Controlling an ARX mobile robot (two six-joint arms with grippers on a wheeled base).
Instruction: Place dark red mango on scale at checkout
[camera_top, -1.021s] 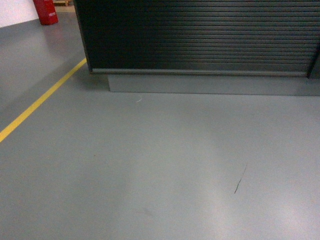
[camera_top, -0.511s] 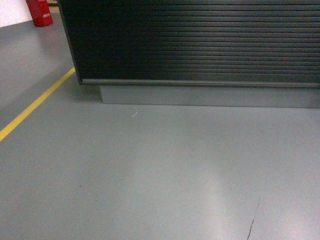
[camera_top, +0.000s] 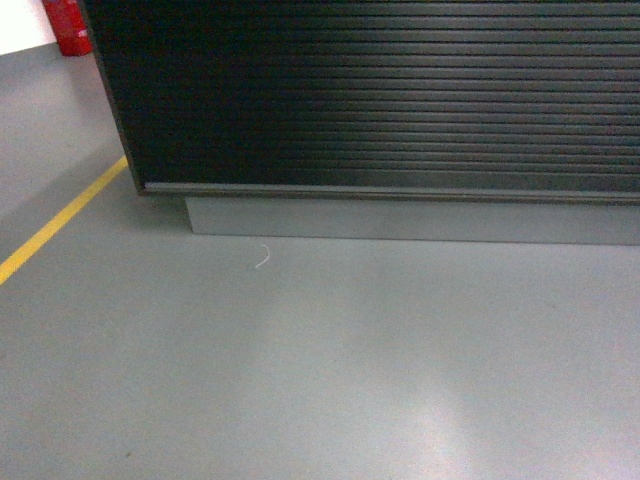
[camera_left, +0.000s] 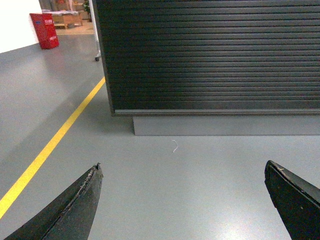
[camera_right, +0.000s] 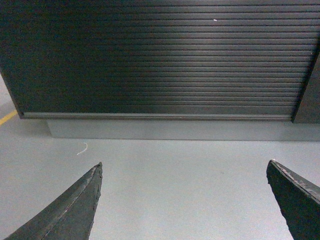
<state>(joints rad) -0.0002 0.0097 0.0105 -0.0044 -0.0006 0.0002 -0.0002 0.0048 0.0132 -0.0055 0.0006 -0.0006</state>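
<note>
The checkout (camera_top: 380, 100) fills the upper part of the head view as a dark counter with a horizontally ribbed front; only its front panel (camera_left: 215, 55) (camera_right: 160, 60) shows, not its top. The dark red mango and the scale are out of view. My left gripper (camera_left: 182, 172) is open over bare grey floor, nothing between its fingers. My right gripper (camera_right: 184, 170) is likewise open and empty, facing the counter front. Neither gripper appears in the head view.
A grey plinth (camera_top: 400, 220) runs under the counter. A yellow floor line (camera_top: 60, 215) slants along the left. A red object (camera_top: 68, 25) stands far back left, a red box (camera_left: 45, 30) in the left wrist view. A small white scrap (camera_top: 263, 257) lies on the floor.
The counter has grown larger and shifted left and down in the head view; the view has closed in on it. The floor scratch has passed out of view.
</note>
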